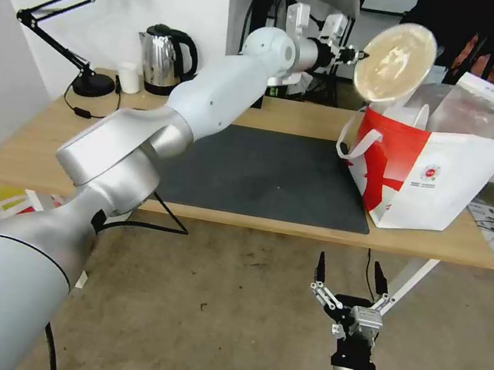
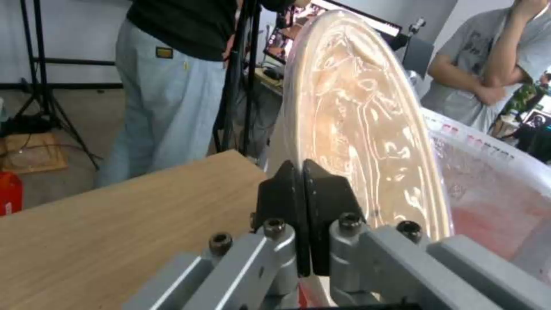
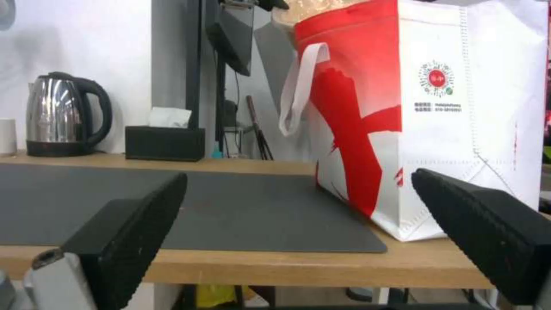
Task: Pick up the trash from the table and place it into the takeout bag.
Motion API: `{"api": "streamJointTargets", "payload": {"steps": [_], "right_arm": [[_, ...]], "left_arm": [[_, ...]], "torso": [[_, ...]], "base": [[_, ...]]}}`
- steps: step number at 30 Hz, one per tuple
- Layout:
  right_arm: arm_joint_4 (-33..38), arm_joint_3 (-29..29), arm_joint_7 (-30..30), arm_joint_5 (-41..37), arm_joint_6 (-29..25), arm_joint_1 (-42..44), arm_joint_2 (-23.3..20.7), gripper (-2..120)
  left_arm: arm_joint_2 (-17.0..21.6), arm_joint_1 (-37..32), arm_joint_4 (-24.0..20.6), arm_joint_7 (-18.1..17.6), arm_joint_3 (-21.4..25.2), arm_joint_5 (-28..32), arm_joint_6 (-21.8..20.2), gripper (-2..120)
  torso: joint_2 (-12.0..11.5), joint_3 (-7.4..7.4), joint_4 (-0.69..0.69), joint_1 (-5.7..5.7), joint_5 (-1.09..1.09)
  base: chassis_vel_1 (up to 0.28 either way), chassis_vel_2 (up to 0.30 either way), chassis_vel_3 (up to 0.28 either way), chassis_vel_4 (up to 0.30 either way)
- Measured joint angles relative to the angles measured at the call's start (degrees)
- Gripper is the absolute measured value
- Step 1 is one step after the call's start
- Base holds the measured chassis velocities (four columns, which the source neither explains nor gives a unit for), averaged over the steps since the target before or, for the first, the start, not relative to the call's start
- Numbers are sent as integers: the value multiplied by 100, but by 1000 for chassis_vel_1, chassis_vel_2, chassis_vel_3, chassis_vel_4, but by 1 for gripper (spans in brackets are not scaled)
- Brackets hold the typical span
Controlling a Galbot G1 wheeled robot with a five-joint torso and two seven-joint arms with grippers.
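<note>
Left arm's silver shoulder and forearm fill the near left of the head view, reaching out over the table (image 1: pixel 31 155) toward its far right corner. Left gripper (image 1: pixel 349 55) is clamped tight on the rim of the beige lidded bowl (image 1: pixel 396 62); in the left wrist view the two black pads (image 2: pixel 321 193) are pressed together on the rim, with the bowl (image 2: pixel 367 129) standing up on edge. Bowl hangs tilted, lid facing the robot, above the open mouth of the takeout bag (image 1: pixel 443 180) and toward the bag's far-left rim, not yet inside.

Bag stands upright at the right end of the table, overlapping the right edge of the dark grey mat (image 1: pixel 261 175). No other trash visible on mat or tabletop.

Right gripper (image 1: pixel 350 277) is parked low in front of the table's near edge, fingers spread wide apart, holding nothing; its wrist view looks level across the mat at the bag (image 3: pixel 459 107).

Judgement: step in hand is the drop of the last visible item into the bag. Next move calls for bringing the bowl squarely over the opening, lowering it past the rim and loop handle (image 1: pixel 358 143), then releasing. Risk: the bowl's edge catching the soft rim.
</note>
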State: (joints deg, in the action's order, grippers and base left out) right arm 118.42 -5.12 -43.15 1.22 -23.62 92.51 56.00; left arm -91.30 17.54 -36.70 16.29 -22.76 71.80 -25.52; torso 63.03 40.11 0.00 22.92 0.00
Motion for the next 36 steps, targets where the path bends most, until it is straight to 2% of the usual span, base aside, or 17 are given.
{"api": "streamJointTargets", "payload": {"steps": [10, 23, 30, 36], "right_arm": [[0, 0, 0, 0, 0, 0, 0, 100], [0, 0, 0, 0, 0, 0, 0, 100], [0, 0, 0, 0, 0, 0, 0, 100], [0, 0, 0, 0, 0, 0, 0, 100]], "left_arm": [[3, -85, -68, 47, -52, -23, 7, 0], [6, -69, -251, 446, -194, -196, -122, 0], [3, 106, -382, 426, -123, 46, -110, 0], [2, 239, -431, 254, -104, 202, -49, 0]], "torso": [[0, 0, 0, -1, 0], [0, 0, 0, 0, 0], [0, 0, -1, -1, 0], [0, 0, 0, 0, 0]], "base": [[0, 0, 0, 0], [0, 0, 0, 0], [0, 0, 0, 0], [0, 0, 0, 0]]}}
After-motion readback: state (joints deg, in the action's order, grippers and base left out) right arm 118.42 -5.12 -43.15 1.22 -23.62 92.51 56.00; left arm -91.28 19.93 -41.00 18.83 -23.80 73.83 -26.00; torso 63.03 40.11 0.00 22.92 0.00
